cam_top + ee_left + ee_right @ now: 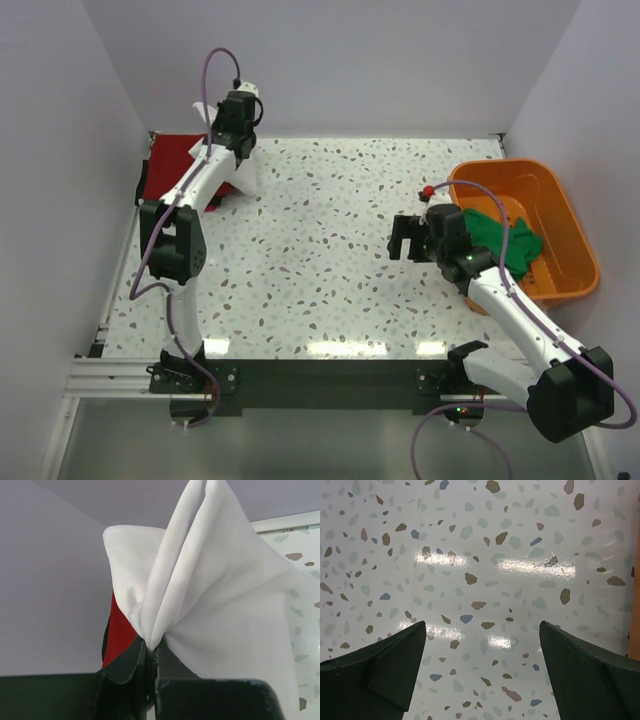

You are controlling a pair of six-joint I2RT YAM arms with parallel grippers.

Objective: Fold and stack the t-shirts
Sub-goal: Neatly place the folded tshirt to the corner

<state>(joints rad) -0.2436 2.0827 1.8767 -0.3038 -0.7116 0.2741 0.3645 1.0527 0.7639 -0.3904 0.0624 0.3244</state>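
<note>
My left gripper (150, 652) clenches just a thin pinch of the white t-shirt (215, 605), which may slip free over the table's (330, 280) far-left corner.

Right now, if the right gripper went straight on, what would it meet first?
Likely the table: the open right gripper faces only its bare speckled top. Depth is unclear.

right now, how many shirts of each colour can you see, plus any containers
white shirt: 1
red shirt: 1
green shirt: 1
orange tub: 1
total: 4
A dark sliver shows beside the red shirt, too little to count.
</note>
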